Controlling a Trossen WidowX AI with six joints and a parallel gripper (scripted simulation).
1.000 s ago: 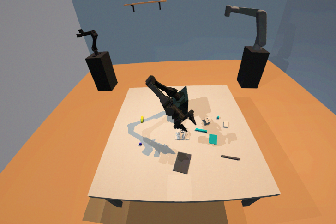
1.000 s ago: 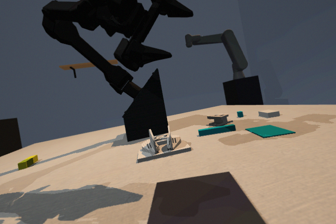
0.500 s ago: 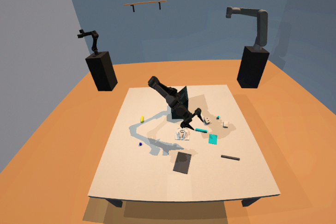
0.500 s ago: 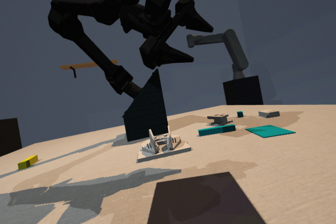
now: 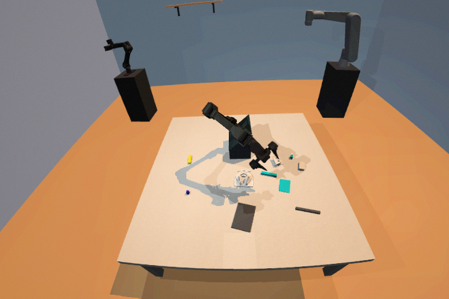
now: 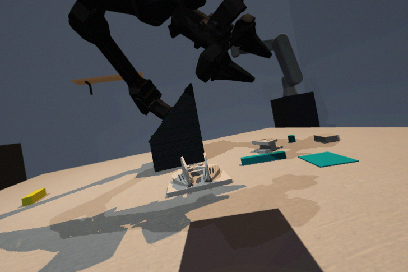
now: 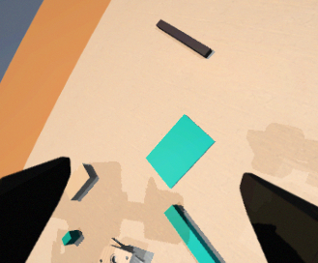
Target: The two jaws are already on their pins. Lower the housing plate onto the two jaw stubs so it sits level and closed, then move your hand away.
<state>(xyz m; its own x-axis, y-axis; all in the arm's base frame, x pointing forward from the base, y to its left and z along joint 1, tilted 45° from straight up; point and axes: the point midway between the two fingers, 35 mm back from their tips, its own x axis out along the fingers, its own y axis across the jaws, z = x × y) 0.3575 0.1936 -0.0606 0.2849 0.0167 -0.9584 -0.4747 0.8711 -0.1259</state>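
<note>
The white base (image 5: 243, 185) (image 6: 199, 189) lies on the table, in front of the arm's dark stand. Two pale jaws stand up from it, a left jaw (image 6: 185, 170) and a right jaw (image 6: 206, 170); no plate covers them. The housing plate, a small grey-white part (image 5: 277, 161) (image 6: 264, 142) (image 7: 118, 254), appears to lie apart on the table, to the right of the base and behind it, cut off at the wrist view's bottom edge. My gripper (image 5: 272, 164) (image 6: 262, 68) (image 7: 158, 173) is open and empty, high above the table on the housing plate's side.
A teal bar (image 5: 268, 174) (image 6: 263, 158) (image 7: 188, 234) lies beside the housing plate. A teal sheet (image 5: 284, 185) (image 6: 328, 158) (image 7: 181, 151), a teal cube (image 5: 291, 156) (image 7: 72, 237), a beige block (image 5: 301, 166) and a dark bar (image 5: 307, 210) are further right. A dark panel (image 5: 243, 217) lies in front.
</note>
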